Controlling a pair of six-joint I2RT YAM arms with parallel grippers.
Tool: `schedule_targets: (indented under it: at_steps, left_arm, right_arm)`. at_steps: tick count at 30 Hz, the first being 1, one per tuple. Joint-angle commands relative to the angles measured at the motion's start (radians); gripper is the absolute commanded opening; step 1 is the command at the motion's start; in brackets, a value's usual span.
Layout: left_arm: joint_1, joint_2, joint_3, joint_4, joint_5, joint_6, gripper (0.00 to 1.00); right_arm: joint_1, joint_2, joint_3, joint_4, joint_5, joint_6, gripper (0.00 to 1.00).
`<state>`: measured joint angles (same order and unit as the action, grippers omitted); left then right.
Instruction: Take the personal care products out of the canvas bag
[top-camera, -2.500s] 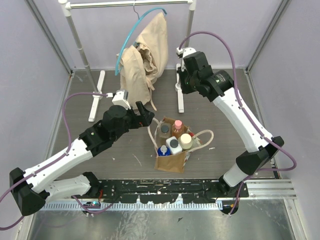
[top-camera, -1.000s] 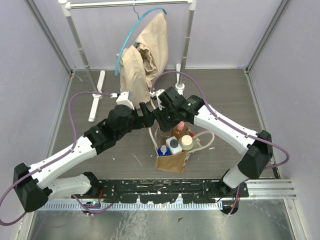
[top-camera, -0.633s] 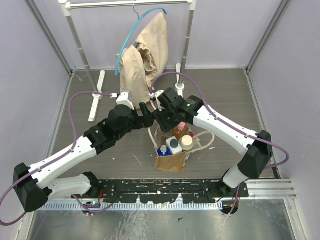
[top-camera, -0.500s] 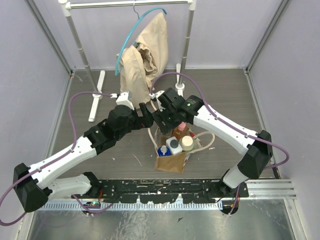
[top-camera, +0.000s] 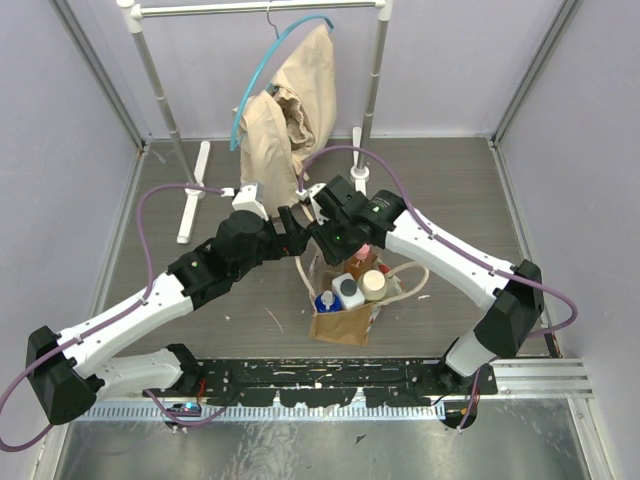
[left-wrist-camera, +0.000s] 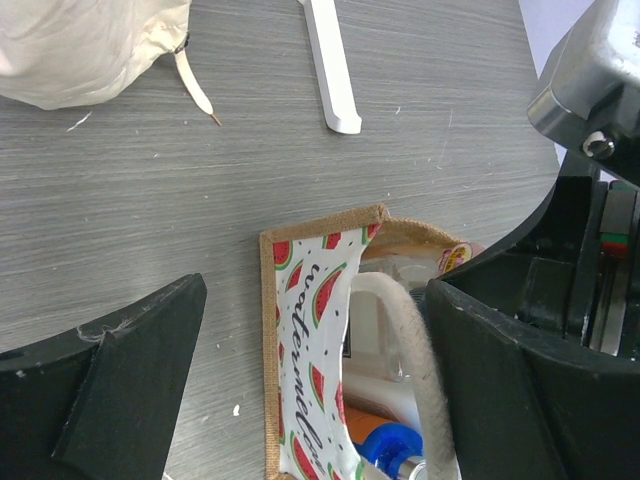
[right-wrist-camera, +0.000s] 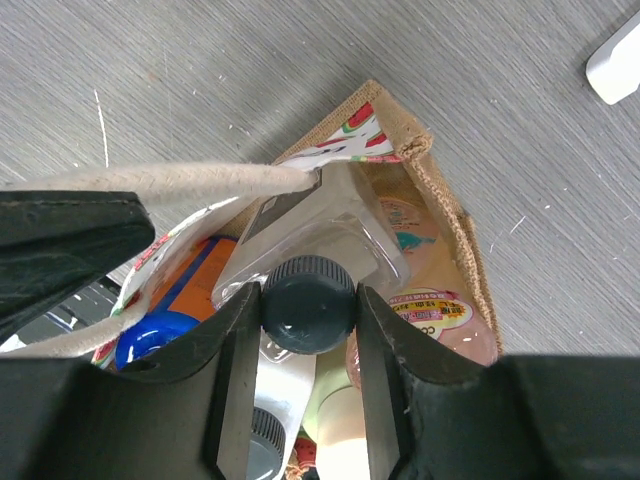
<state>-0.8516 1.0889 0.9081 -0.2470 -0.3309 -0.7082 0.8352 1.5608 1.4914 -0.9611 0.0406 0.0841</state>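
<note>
The right jaws pinch the dark cap of the clear bottle, down inside the bag. More bottles sit right beside these jaws: an orange one and a blue cap on one side, a pinkish one on the other. A rope handle runs just past the tips.

The left jaws are spread wide. The bag's watermelon side is between them. The bag stands on the grey surface.
</note>
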Motion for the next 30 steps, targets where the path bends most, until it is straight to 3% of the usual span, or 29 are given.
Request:
schedule_targets:
  at_steps: [1, 3, 11, 17, 22, 30]
  left_arm:
    - [-0.004, -0.025, -0.022, 0.010, -0.015, 0.004, 0.98]
    - [-0.004, -0.029, -0.024, 0.011, -0.018, 0.004, 0.98]
    - [-0.003, -0.034, -0.024, 0.011, -0.012, -0.004, 0.98]
    - [-0.003, -0.063, -0.033, -0.001, -0.026, -0.001, 0.98]
    - [-0.004, -0.082, -0.042, -0.004, -0.031, 0.000, 0.98]
    - [-0.004, -0.090, -0.042, -0.018, -0.030, -0.001, 0.98]
  right_arm:
    - [-0.002, 0.009, 0.083, -0.102, 0.032, -0.025, 0.05]
    - [-0.003, 0.011, 0.160, -0.122, 0.064, -0.033, 0.01]
    - [-0.023, 0.063, 0.512, -0.154, 0.201, -0.018, 0.01]
    - [-0.084, 0.093, 0.684, -0.152, 0.229, -0.024, 0.01]
    - [-0.205, 0.106, 0.698, -0.131, 0.212, -0.031, 0.01]
    - [-0.384, 0.064, 0.543, 0.016, 0.101, -0.018, 0.00]
